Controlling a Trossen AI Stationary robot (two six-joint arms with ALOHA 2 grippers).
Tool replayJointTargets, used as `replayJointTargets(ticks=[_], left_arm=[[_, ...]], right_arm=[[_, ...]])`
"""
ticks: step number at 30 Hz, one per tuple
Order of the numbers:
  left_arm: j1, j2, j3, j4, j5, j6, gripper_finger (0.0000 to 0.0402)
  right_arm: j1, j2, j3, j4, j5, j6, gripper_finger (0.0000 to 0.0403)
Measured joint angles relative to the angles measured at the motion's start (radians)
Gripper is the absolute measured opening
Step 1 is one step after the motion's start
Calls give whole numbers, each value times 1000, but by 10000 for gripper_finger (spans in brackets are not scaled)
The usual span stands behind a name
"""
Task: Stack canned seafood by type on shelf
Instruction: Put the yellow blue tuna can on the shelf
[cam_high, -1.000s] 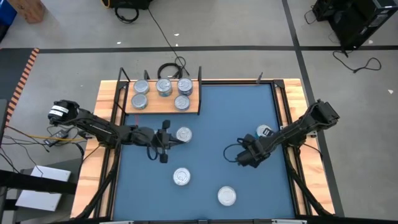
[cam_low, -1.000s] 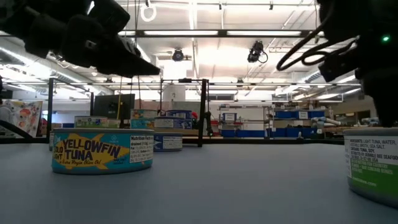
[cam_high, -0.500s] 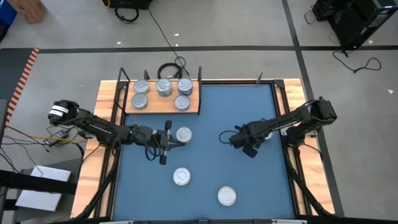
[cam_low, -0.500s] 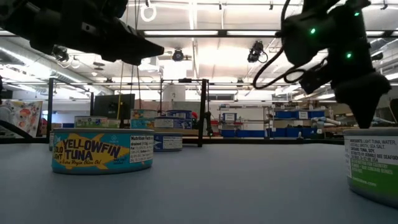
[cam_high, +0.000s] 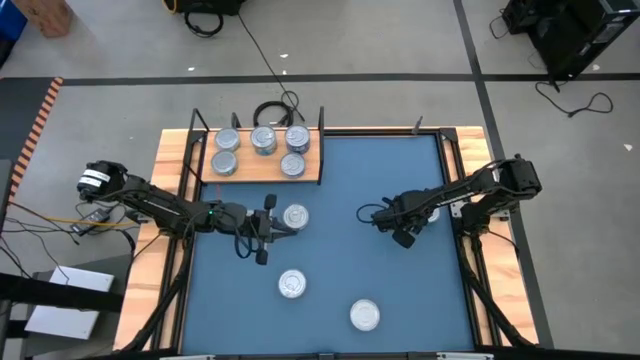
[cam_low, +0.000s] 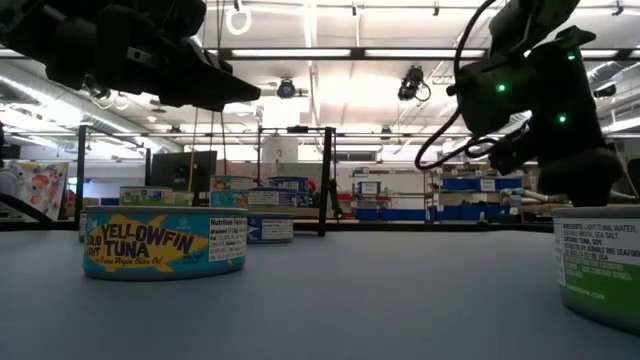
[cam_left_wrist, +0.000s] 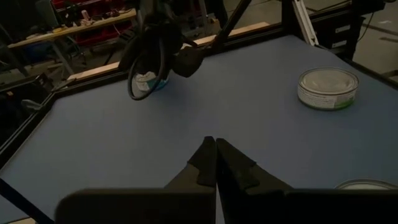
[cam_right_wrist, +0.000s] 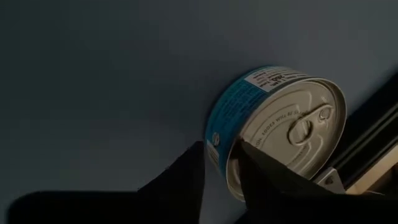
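The shelf (cam_high: 258, 172), a light wooden board with black posts, lies at the mat's far left and carries several silver tins (cam_high: 264, 140). Four more tins stand on the blue mat (cam_high: 295, 216), (cam_high: 292, 285), (cam_high: 365, 315). In the low view the near ones show as a yellowfin tuna tin (cam_low: 165, 240) and a green-label tin (cam_low: 600, 265). My left gripper (cam_high: 280, 224) is shut and hovers just left of the middle tin. My right gripper (cam_right_wrist: 221, 152) is open by a narrow gap, and a blue-label pull-tab tin (cam_right_wrist: 280, 124) stands beyond its fingertips by the table's right rail.
Wooden rails (cam_high: 462, 170) border the blue mat (cam_high: 340, 170) on the left and right. A black cable coil (cam_high: 272, 110) lies behind the shelf. Open mat stretches between the two arms and along the far right.
My right gripper swung from the near-right part of the mat toward the far edge and turned, ending over the blue-label tin near the right rail. The left arm stayed almost still beside the middle tin. No tin has moved.
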Motion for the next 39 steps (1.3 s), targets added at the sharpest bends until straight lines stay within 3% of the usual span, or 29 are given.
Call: replayJointTargets(ticks=[7, 17, 29, 39], left_arm=[[0, 0, 0, -1, 0, -1, 5], [-1, 0, 0, -4, 0, 1, 5], [-1, 0, 0, -33, -22, 33, 5], [-1, 0, 0, -36, -22, 11, 5]], right_arm=[[12, 0, 20, -7, -4, -43, 10], [49, -13, 139, 91, -26, -131, 4], [118, -14, 169, 668, -50, -301, 2], [137, -14, 118, 953, -73, -210, 1]])
